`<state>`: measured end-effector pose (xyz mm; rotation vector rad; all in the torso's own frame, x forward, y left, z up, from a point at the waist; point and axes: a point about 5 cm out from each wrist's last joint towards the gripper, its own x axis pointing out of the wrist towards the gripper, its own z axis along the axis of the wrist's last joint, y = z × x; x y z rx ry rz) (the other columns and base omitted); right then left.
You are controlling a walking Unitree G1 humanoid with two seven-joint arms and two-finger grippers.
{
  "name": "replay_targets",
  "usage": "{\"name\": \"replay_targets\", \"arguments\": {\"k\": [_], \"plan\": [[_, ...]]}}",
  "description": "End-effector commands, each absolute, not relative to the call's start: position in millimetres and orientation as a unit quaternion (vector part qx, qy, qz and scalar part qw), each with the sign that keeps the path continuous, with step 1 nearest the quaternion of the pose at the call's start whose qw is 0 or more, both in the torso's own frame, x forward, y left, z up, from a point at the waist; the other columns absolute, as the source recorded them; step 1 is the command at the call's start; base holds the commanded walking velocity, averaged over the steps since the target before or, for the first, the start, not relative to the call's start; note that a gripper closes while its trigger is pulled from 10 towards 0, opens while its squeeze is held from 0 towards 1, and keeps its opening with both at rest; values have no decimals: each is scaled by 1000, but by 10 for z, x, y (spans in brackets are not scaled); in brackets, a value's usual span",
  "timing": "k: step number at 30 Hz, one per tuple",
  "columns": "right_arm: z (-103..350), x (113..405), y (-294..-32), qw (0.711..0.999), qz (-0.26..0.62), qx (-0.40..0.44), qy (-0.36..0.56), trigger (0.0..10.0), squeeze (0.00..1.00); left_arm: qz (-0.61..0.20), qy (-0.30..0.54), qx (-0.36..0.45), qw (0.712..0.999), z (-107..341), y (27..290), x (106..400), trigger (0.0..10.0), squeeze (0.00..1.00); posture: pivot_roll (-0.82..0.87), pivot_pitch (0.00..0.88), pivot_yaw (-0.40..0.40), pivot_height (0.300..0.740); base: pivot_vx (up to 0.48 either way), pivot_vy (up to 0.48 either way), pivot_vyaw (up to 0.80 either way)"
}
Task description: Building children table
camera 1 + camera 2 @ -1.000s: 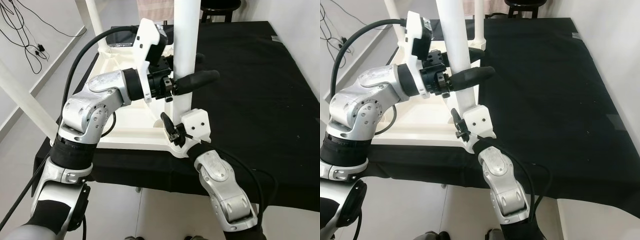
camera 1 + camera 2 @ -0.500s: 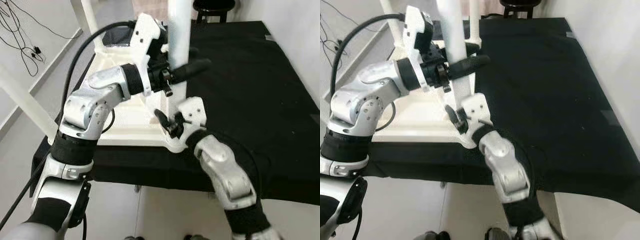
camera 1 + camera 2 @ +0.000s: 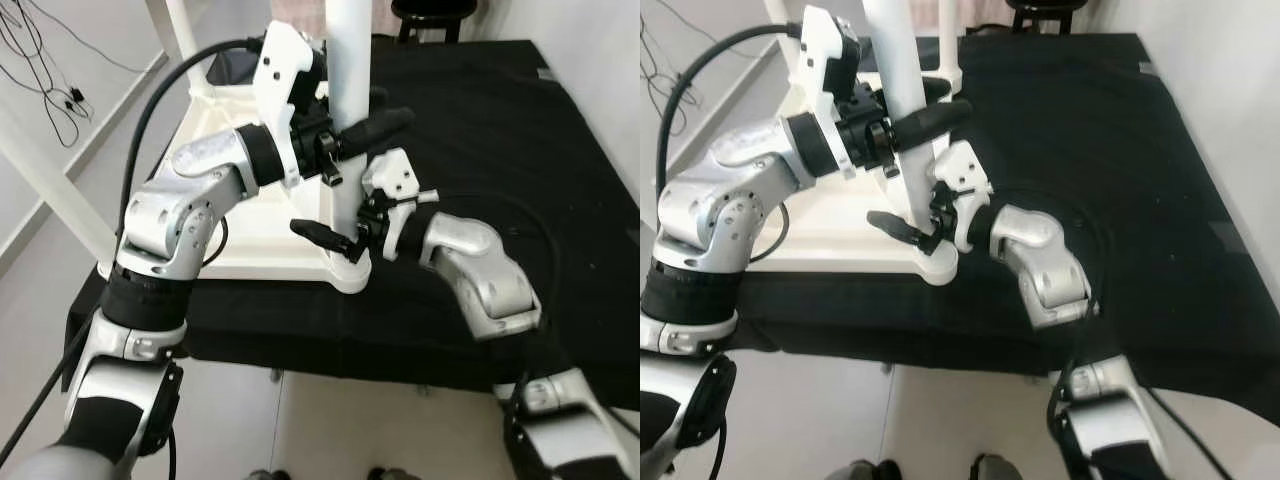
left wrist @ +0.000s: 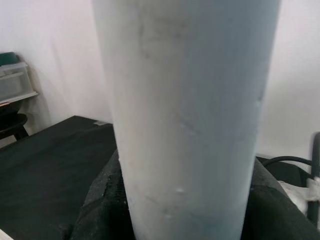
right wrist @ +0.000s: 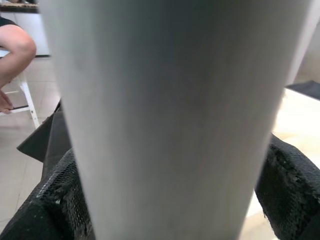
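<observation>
So I'm standing at the black cloth-covered work surface with the upside-down white children's table top lying on it, and the round white table leg is standing upright at the top's near right corner.

From my head cameras I'm getting the whole layout: my left gripper is reaching in from the left and wrapping the leg partway up, one black finger poking out past the leg on the right. My right gripper is coming in from the right side lower down, close to where the leg meets the corner, with one black finger sticking out to the left in front of the leg's base. Two more white legs are rising at the far side.

My wrist cameras are giving the close-up instead. In the left wrist view the leg is sitting right between my black padded fingers, fingers clamped around it on both sides. The right wrist view is showing the same deal: the leg between the mesh-covered pads, pressing against it. That view is also catching a person's bent leg in the background by a white stool.
</observation>
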<state>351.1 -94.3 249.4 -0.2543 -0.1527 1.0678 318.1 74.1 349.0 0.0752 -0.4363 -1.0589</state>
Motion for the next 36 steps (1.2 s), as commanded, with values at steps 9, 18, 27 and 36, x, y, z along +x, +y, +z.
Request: {"name": "replay_targets", "arguments": {"k": [9, 18, 27, 36], "plan": [[2406, 3591, -658, 810, 578, -83, -50, 0, 0, -497, -208, 38, 842, 3467, 745, 3188, 0, 0, 1, 163, 16, 740, 0, 0, 0], [2275, 3638, -650, 799, 593, -96, -31, 0, 0, -486, -203, 31, 850, 3495, 798, 3210, 4510, 1000, 2, 169, 21, 740, 0, 0, 0], [1986, 3676, -800, 920, 379, -94, 18, 0, 0, -440, -204, 33, 874, 3544, 844, 3300, 10000, 0, -21, 181, -14, 740, 0, 0, 0], [1760, 3133, -738, 961, 268, -75, 1, 0, 0, -419, -197, 40, 885, 3526, 904, 3327, 10000, 0, -12, 191, -9, 740, 0, 0, 0]]}}
